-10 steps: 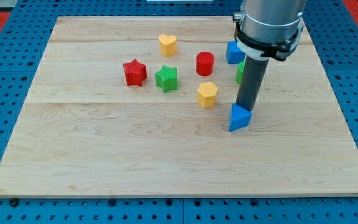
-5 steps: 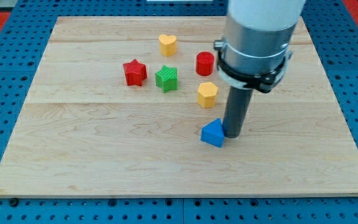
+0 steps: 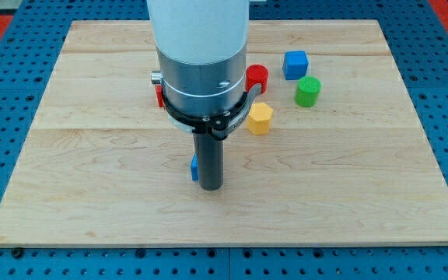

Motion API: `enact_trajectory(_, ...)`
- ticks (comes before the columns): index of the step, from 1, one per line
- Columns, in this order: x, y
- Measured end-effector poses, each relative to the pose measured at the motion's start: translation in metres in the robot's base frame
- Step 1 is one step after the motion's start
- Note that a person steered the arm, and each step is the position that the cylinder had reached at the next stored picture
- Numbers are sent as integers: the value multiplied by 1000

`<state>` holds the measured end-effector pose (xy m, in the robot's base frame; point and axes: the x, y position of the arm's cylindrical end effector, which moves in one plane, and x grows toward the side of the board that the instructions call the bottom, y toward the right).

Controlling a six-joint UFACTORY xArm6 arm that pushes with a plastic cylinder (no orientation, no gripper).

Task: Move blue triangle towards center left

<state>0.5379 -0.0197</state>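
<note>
The blue triangle (image 3: pixel 194 167) is almost wholly hidden behind my rod; only a thin blue sliver shows at the rod's left edge, below the board's middle. My tip (image 3: pixel 210 187) rests on the board just right of that sliver, touching it. The arm's wide grey body covers the middle of the board above.
A yellow hexagon block (image 3: pixel 260 118) sits right of the arm, a red cylinder (image 3: pixel 257 76) above it. A blue cube (image 3: pixel 295 64) and a green cylinder (image 3: pixel 308 91) lie at upper right. A red block (image 3: pixel 159 94) peeks out left of the arm. Wooden board (image 3: pixel 92 194) on blue pegboard.
My tip and the blue triangle have slid to the view's left, from right of centre to just left of centre. The arm now hides the yellow heart and green star and most of the red star.
</note>
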Motion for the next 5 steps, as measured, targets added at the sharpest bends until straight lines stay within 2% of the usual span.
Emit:
enact_trajectory(2,-21,25)
enact_trajectory(4,-23,-41)
enact_trajectory(5,-38,-69)
